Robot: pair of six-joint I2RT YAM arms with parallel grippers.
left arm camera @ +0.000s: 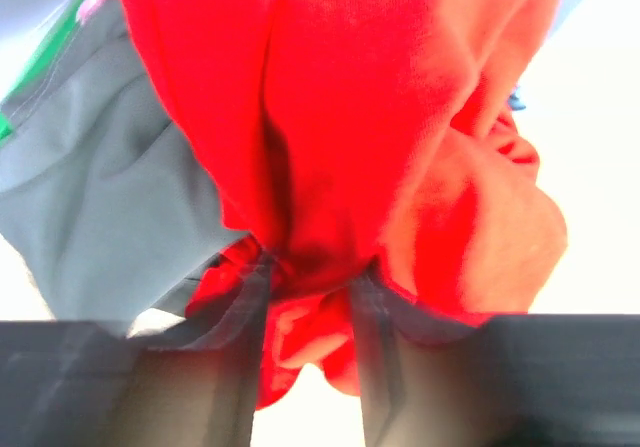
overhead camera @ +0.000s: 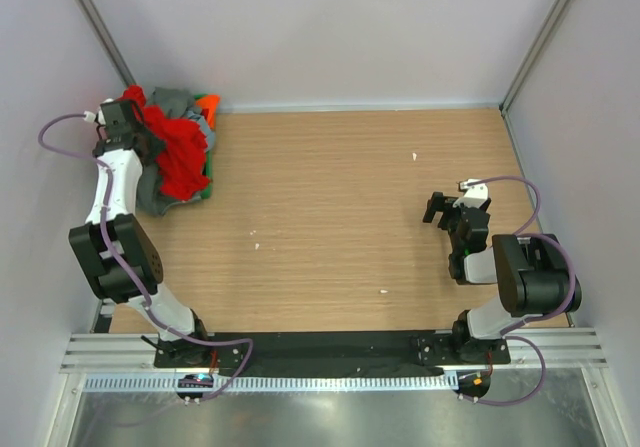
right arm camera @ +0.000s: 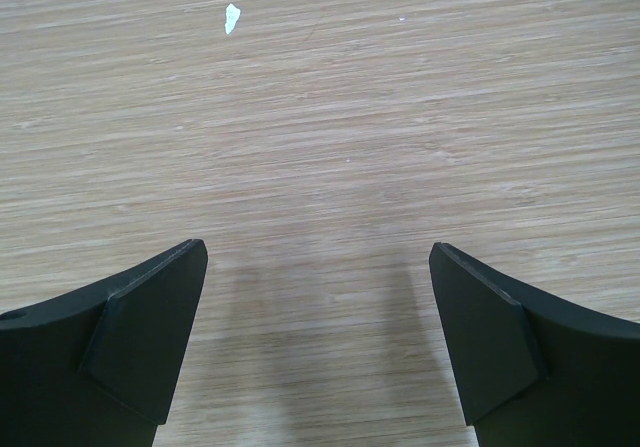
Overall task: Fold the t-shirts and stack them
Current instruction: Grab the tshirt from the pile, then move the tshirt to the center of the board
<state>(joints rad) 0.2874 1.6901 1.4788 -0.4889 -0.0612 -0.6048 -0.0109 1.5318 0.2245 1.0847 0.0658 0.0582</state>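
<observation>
The t-shirts lie in a crumpled pile at the table's far left corner. The bright red t-shirt (overhead camera: 180, 154) is on top, over a dark grey one (overhead camera: 172, 99), with orange (overhead camera: 208, 102) and green (overhead camera: 207, 184) edges showing. My left gripper (overhead camera: 140, 127) is at the pile and shut on a bunch of the red t-shirt (left arm camera: 380, 117), which fills the left wrist view with the grey shirt (left arm camera: 110, 197) beside it. My right gripper (overhead camera: 437, 210) is open and empty over bare table at the right (right arm camera: 318, 267).
The wooden table (overhead camera: 340, 197) is walled on the left, back and right. A few small white specks (right arm camera: 231, 17) lie on the wood. The pile sits against the left wall.
</observation>
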